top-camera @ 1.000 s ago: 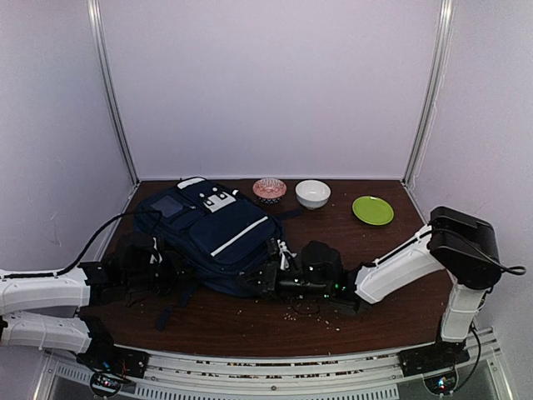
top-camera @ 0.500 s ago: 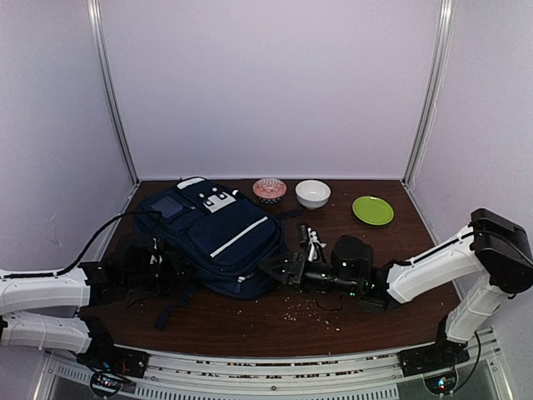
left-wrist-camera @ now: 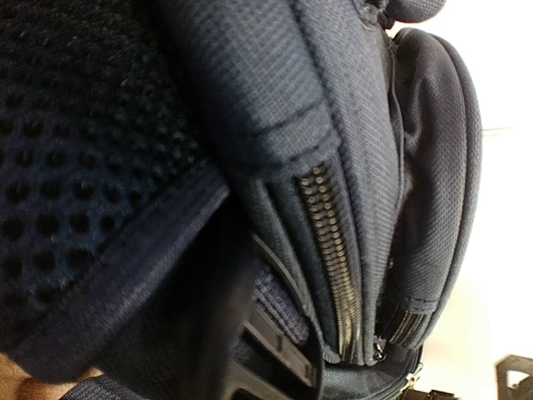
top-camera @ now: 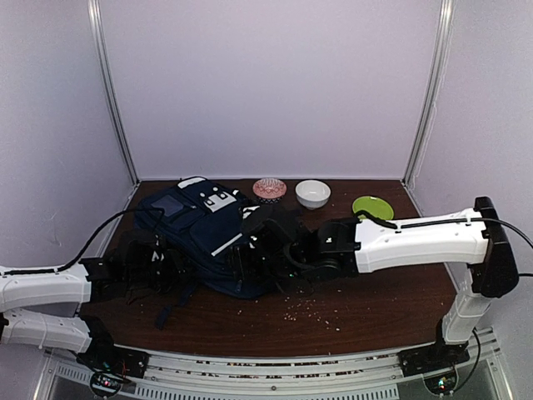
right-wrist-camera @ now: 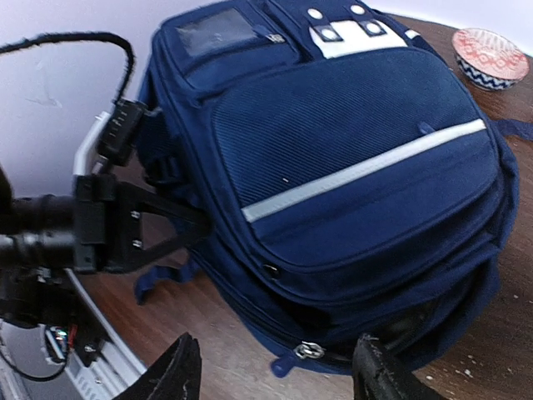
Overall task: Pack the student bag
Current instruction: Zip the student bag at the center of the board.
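Observation:
The student bag (top-camera: 212, 229), navy with a white stripe and white patches, lies flat on the brown table. My left gripper (top-camera: 171, 265) is at its left side, shut on the bag's fabric; the left wrist view shows only mesh, cloth (left-wrist-camera: 350, 125) and zipper teeth (left-wrist-camera: 333, 250) pressed close. My right gripper (right-wrist-camera: 275, 371) hovers open above the bag's near edge (right-wrist-camera: 350, 250), and nothing is between its fingers (right-wrist-camera: 179, 371). A metal zipper pull (right-wrist-camera: 308, 350) with a blue tab lies just beyond them. In the top view the right gripper (top-camera: 250, 260) reaches over the bag's near right corner.
A pink patterned bowl (top-camera: 269, 189), a white bowl (top-camera: 312, 193) and a green plate (top-camera: 372, 208) stand along the back. Crumbs (top-camera: 308, 310) are scattered on the table in front of the bag. A black cable (top-camera: 108, 229) loops from the left arm.
The right arm pulled away from the bag's near edge to the right, then rose and swung back over the bag. Its jaws opened wide. The left arm stayed put.

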Action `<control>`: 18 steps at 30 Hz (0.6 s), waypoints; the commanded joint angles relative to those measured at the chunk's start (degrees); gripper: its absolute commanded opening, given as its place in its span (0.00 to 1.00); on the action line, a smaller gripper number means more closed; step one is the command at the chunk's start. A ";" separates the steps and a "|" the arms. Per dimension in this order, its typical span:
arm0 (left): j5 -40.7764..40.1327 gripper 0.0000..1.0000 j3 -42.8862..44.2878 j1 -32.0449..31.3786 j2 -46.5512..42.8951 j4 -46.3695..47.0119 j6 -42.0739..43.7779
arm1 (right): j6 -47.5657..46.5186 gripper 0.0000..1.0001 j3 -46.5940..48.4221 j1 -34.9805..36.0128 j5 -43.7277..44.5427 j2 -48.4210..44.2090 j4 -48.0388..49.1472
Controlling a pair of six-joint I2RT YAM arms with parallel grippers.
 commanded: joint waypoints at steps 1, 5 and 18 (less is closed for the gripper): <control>-3.30 0.00 2.75 0.36 -0.24 6.59 2.12 | -4.95 0.67 3.57 1.35 10.03 3.14 -15.45; -3.12 0.00 2.81 0.36 0.11 7.20 2.03 | -4.92 0.72 8.68 3.11 12.72 7.23 -21.13; -2.51 0.00 2.74 0.30 0.75 7.95 1.59 | -3.24 0.88 13.72 4.26 13.71 12.96 -23.92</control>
